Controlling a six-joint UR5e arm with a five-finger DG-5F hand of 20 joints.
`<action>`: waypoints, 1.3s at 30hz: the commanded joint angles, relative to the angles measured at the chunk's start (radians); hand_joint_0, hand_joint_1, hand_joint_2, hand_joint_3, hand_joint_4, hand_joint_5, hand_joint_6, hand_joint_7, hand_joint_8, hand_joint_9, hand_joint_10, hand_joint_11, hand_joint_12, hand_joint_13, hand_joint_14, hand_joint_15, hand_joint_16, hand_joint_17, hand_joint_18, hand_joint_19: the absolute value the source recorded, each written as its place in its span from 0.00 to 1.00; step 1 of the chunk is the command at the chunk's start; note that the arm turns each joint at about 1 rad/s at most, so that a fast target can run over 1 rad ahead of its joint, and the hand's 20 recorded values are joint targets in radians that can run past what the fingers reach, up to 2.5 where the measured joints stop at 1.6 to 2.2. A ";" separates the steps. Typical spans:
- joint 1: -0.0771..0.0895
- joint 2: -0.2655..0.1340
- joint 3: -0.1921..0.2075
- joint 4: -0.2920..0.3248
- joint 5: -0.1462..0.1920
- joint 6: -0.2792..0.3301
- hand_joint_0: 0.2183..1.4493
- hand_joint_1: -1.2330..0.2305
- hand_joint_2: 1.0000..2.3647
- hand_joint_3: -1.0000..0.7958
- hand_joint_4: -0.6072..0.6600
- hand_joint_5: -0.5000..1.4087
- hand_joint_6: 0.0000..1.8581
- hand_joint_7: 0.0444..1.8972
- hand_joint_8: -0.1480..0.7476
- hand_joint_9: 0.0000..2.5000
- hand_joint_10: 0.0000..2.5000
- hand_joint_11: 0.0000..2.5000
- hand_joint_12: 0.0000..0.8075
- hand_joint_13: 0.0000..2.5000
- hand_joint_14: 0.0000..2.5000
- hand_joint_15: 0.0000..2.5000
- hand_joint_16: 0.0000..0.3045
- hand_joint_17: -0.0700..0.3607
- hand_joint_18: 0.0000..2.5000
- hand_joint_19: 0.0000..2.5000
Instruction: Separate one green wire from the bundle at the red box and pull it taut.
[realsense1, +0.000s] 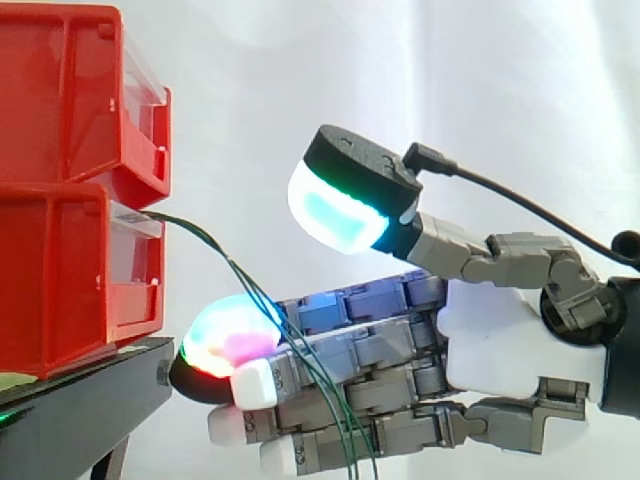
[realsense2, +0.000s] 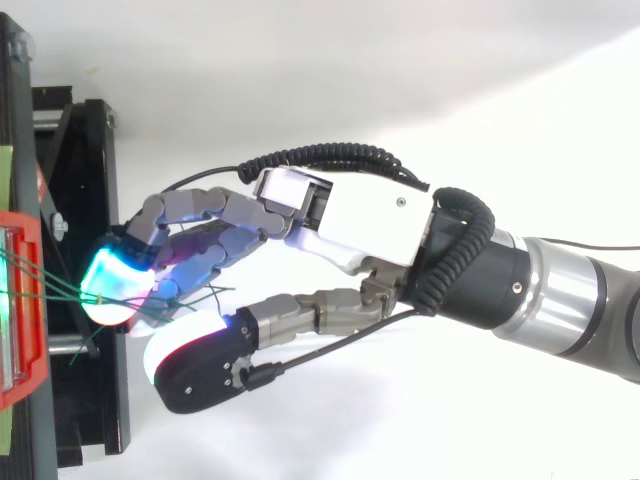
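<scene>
1. Hand (realsense1: 500, 350) reaches level towards the bins. Its fingers (realsense1: 230, 345) are bent and close together, and the thumb (realsense1: 340, 205) is lifted well above them.
2. Green wires (realsense1: 205, 240): several thin, dark strands. They leave the lower red bin (realsense1: 60, 280), slope down slack, cross the fingers and hang below. I cannot tell if any strand runs between the fingers.
3. Upper red bin (realsense1: 60, 90) is stacked on the lower, which sits on the black stand (realsense1: 80, 400).
4. White curtain (realsense1: 480, 80) hangs behind.

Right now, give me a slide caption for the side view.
Open robot hand beside red bins, green wires trailing from them across its fingers.
</scene>
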 joint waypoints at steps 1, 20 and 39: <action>-0.001 0.000 0.014 -0.004 0.000 0.020 0.29 0.41 0.00 0.31 0.78 0.21 0.27 0.51 0.49 0.38 0.00 0.13 0.40 0.24 0.00 0.07 0.13 0.37 0.21 0.10; -0.007 0.000 0.020 -0.022 0.000 0.072 0.33 0.36 0.01 0.37 0.66 0.23 0.27 0.71 0.50 0.39 0.01 0.16 0.39 0.25 0.00 0.08 0.13 0.37 0.22 0.10; -0.007 0.001 0.020 -0.025 0.000 0.103 0.31 0.46 0.01 0.43 0.63 0.21 0.36 0.72 0.51 0.41 0.01 0.19 0.41 0.27 0.00 0.09 0.14 0.38 0.23 0.12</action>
